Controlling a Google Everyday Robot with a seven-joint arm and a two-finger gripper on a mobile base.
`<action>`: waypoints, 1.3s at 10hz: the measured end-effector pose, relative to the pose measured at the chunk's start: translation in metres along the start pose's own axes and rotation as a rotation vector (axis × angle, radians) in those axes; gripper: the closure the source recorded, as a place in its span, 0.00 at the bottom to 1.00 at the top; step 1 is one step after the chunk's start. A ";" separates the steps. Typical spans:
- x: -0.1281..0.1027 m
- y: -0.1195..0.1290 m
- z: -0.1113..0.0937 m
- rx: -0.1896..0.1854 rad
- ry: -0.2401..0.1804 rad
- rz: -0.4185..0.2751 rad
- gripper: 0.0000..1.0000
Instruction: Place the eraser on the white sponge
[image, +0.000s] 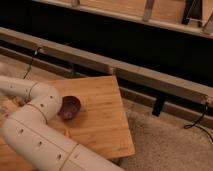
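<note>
My white arm (40, 125) crosses the lower left of the camera view, bends at an elbow beside the dark bowl (69, 107) and runs out past the left edge. The gripper is partly hidden under the bend of the arm, and it is shut. Neither the eraser nor the white sponge shows; the arm covers much of the left part of the wooden table (102, 117). A small orange bit (65, 133) lies on the wood just in front of the bowl, next to the arm.
The table's right edge and front right corner border a speckled floor (165, 145). Behind the table runs a long grey rail (125, 65) with black cables (197, 122) hanging from it, against a dark wall.
</note>
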 end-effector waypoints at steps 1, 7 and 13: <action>-0.001 0.001 -0.001 0.003 0.001 0.013 1.00; 0.004 -0.009 0.003 0.001 0.028 0.081 0.83; -0.001 -0.014 0.001 -0.021 0.007 0.123 0.26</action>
